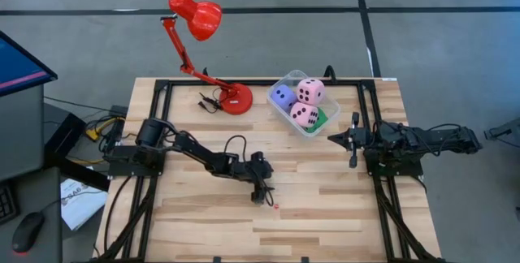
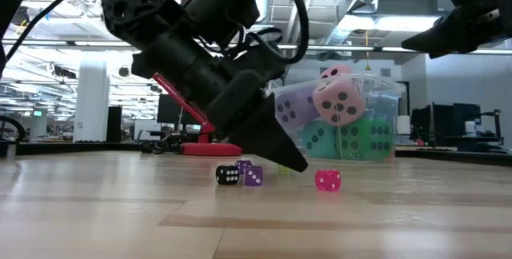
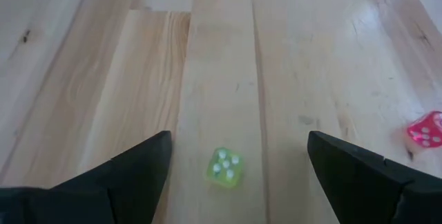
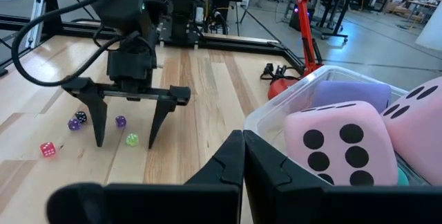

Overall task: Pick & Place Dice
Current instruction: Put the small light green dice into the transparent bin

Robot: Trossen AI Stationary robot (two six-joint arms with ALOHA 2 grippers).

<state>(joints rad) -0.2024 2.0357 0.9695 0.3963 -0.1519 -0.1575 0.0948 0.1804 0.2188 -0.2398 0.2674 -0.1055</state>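
Left gripper (image 3: 235,156) hung wide open, fingertips low over the table (image 3: 138,79), straddling the tiny yellow-green die (image 3: 224,167). A pink die (image 3: 425,128) sat just beyond one finger. Right gripper (image 4: 243,156) waited clenched and empty beside the tub (image 4: 276,113) of big dice (image 4: 342,144).

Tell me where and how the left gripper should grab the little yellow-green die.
Grip the yellow-green die across two opposite side faces, coming straight down from above. It lies flat on the table between the open fingers of the left gripper, with bare wood on both sides, so probably only lowering and closing remain.
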